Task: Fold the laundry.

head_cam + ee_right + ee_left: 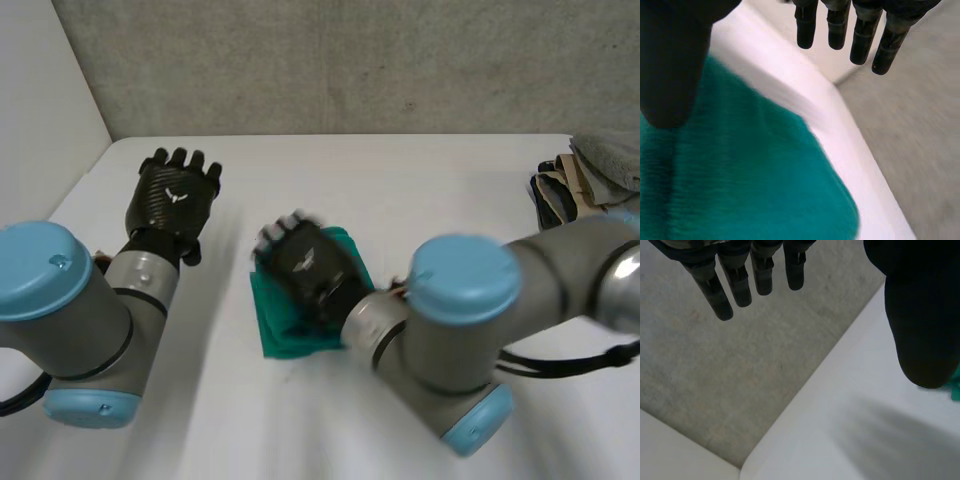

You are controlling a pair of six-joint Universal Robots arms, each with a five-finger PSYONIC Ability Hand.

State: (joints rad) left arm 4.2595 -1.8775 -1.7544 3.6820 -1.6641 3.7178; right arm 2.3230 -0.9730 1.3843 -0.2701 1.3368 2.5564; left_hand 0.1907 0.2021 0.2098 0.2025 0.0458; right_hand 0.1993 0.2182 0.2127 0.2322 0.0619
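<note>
Folded green cloth (290, 338) at the centre of the head view, flat on the white tabletop (420, 190), directly beneath the right hand (305, 265). Covers most of the bundle, with just the lower-left edge and an upper-right corner on show (long axis hard to judge with so much hidden). In the right wrist view, straight fingers (837, 27) reaching out past the far edge of the fabric, thumb held wide to one side, nothing pinched: an open hand, palm over the cloth. Pressing on it or hovering just above: cannot tell.

Left hand (178, 195) at the upper left of the head view, well apart from the cloth, likewise open, fingers (735, 282) straight and spread, nothing held. Clearly the nearer of the two: the right.

Probably calls for a flattening press or a lift of the folded bundle. Beyond that, a pile of laundry (590, 170) at the right edge of the frame.
</note>
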